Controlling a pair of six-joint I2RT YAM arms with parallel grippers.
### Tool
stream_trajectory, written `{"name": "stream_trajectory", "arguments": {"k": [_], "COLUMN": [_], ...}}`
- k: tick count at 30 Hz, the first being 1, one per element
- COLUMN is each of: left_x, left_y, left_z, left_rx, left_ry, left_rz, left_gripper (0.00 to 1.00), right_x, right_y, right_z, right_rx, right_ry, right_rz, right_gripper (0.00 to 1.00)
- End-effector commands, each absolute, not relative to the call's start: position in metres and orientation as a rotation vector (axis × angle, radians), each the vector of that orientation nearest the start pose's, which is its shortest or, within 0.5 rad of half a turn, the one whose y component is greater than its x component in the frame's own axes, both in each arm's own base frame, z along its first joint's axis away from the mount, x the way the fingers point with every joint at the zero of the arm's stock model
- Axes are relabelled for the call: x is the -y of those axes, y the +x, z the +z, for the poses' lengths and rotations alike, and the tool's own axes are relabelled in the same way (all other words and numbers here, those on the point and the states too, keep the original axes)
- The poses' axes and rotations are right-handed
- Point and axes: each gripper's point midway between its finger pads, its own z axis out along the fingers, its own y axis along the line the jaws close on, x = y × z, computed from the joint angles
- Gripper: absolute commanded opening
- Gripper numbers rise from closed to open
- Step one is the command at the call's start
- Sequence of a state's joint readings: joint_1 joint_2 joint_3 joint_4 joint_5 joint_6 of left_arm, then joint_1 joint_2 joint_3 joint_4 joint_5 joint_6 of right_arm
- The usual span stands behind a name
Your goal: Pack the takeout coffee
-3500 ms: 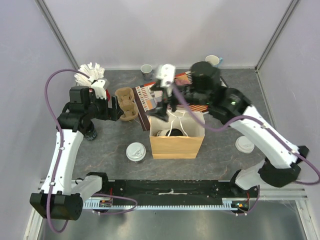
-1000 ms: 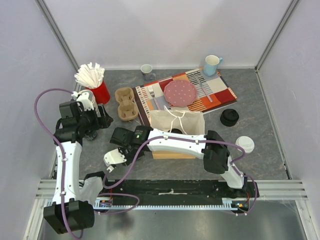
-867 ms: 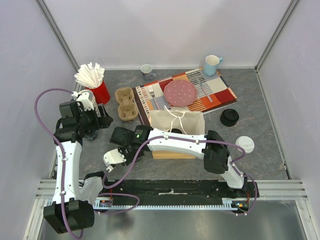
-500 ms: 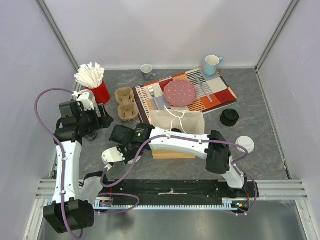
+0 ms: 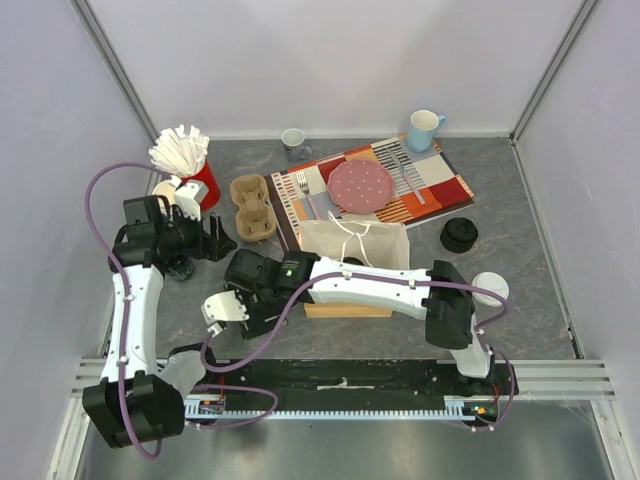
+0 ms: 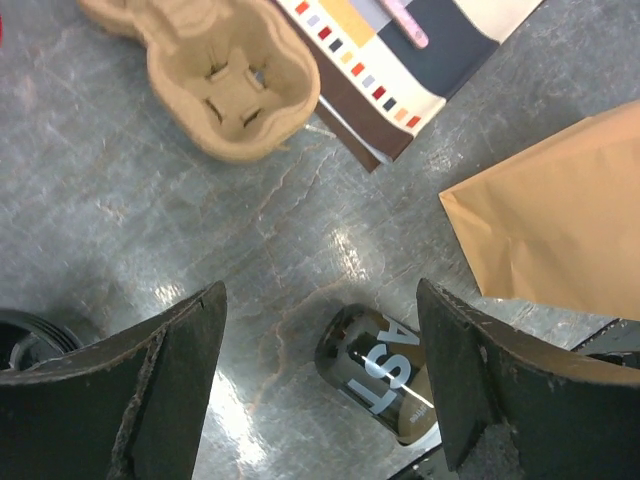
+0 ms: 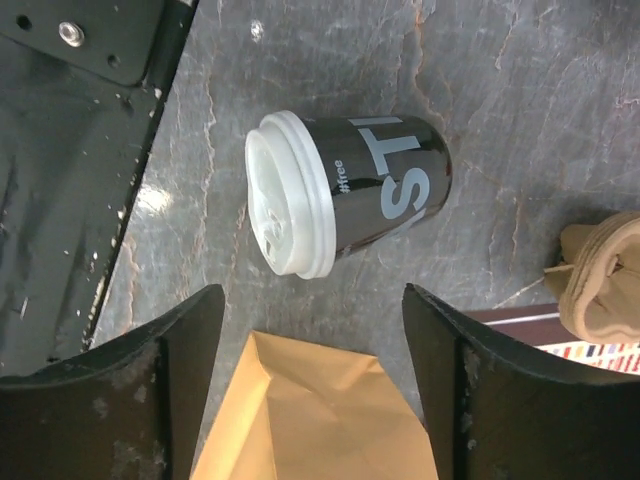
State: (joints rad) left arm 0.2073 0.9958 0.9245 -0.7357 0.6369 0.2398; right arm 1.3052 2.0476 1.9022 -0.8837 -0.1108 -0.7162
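Black paper with pale lettering marks the takeout cup (image 7: 385, 190), which is laid on its side on the grey bench (image 5: 520, 330), its white sip lid (image 7: 280, 195) turned toward the black rail (image 7: 70, 150) at the near edge. It is found left of centre, just beside the near-left corner of the brown paper bag (image 5: 380, 240), and is touched by neither gripper. The right gripper (image 7: 312, 290) is pointed at it with the jaws spread apart and nothing between them; the cup lies just past the fingertips. The right arm (image 5: 370, 288) is stretched across the near side of the bag, so the cup is covered in the overhead view and the bag's inside is partly hidden. The left gripper (image 6: 320, 292) is poised nearby, jaws likewise apart and empty, the cup being seen below their gap. Toward the far-left corner a cardboard cup carrier (image 5: 252, 207) and a red holder (image 5: 204, 186) of white sticks are set; a striped placemat (image 5: 430, 195) bearing a pink plate (image 5: 361, 185) lies behind the bag.
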Motion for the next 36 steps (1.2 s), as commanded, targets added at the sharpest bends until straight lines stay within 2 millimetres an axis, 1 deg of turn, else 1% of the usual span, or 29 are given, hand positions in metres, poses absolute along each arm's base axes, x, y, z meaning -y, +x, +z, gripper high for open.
{"name": "stream_trajectory", "arguments": {"k": [1, 2, 3, 4, 5, 7, 8, 9, 12, 17, 19, 23, 24, 26, 27, 30, 33, 36], "left_x": [0.051, 0.051, 0.052, 0.052, 0.052, 0.05, 0.048, 0.047, 0.045, 0.047, 0.047, 0.048, 0.049, 0.049, 0.049, 0.049, 0.05, 0.052], "left_y": [0.281, 0.286, 0.287, 0.288, 0.288, 0.288, 0.287, 0.287, 0.286, 0.283, 0.284, 0.284, 0.284, 0.284, 0.284, 0.284, 0.284, 0.283], "left_z": [0.237, 0.242, 0.243, 0.243, 0.241, 0.237, 0.236, 0.236, 0.237, 0.238, 0.237, 0.238, 0.239, 0.239, 0.24, 0.239, 0.242, 0.243], "left_rx": [-2.041, -2.034, -2.043, -2.044, -2.05, -2.066, -2.071, -2.076, -2.081, -2.08, -2.083, -2.081, -2.078, -2.08, -2.08, -2.081, -2.075, -2.07], "left_ry": [0.529, 0.518, 0.483, 0.475, 0.465, 0.451, 0.447, 0.444, 0.436, 0.441, 0.437, 0.439, 0.441, 0.444, 0.444, 0.444, 0.447, 0.45], "left_rz": [-0.506, -0.512, -0.534, -0.538, -0.543, -0.534, -0.525, -0.518, -0.502, -0.513, -0.518, -0.527, -0.529, -0.531, -0.531, -0.536, -0.546, -0.557], "left_gripper": [0.83, 0.83, 0.83, 0.83, 0.83, 0.83, 0.83, 0.83, 0.83, 0.83, 0.83, 0.83, 0.83, 0.83, 0.83, 0.83, 0.83, 0.83], "right_x": [-0.499, -0.505, -0.506, -0.512, -0.514, -0.52, -0.522, -0.525, -0.524, -0.52, -0.52, -0.519, -0.518, -0.516, -0.515, -0.514, -0.516, -0.519], "right_y": [0.135, 0.138, 0.144, 0.147, 0.151, 0.149, 0.15, 0.151, 0.152, 0.142, 0.141, 0.145, 0.146, 0.148, 0.148, 0.149, 0.148, 0.148], "right_z": [0.155, 0.15, 0.147, 0.152, 0.143, 0.142, 0.132, 0.132, 0.116, 0.107, 0.1, 0.09, 0.089, 0.089, 0.09, 0.096, 0.11, 0.128], "right_rx": [-1.326, -1.34, -1.36, -1.358, -1.379, -1.369, -1.378, -1.374, -1.391, -1.374, -1.389, -1.422, -1.426, -1.435, -1.436, -1.434, -1.423, -1.404], "right_ry": [-2.08, -2.066, -2.055, -2.039, -2.044, -2.051, -2.064, -2.064, -2.096, -2.142, -2.149, -2.151, -2.152, -2.152, -2.152, -2.147, -2.124, -2.09], "right_rz": [0.493, 0.496, 0.499, 0.51, 0.521, 0.577, 0.578, 0.577, 0.57, 0.623, 0.622, 0.596, 0.59, 0.567, 0.565, 0.56, 0.575, 0.588], "right_gripper": [0.81, 0.81, 0.81, 0.82, 0.82, 0.82, 0.82, 0.82, 0.81, 0.79, 0.78, 0.7, 0.63, 0.56, 0.5, 0.44, 0.41, 0.38]}}
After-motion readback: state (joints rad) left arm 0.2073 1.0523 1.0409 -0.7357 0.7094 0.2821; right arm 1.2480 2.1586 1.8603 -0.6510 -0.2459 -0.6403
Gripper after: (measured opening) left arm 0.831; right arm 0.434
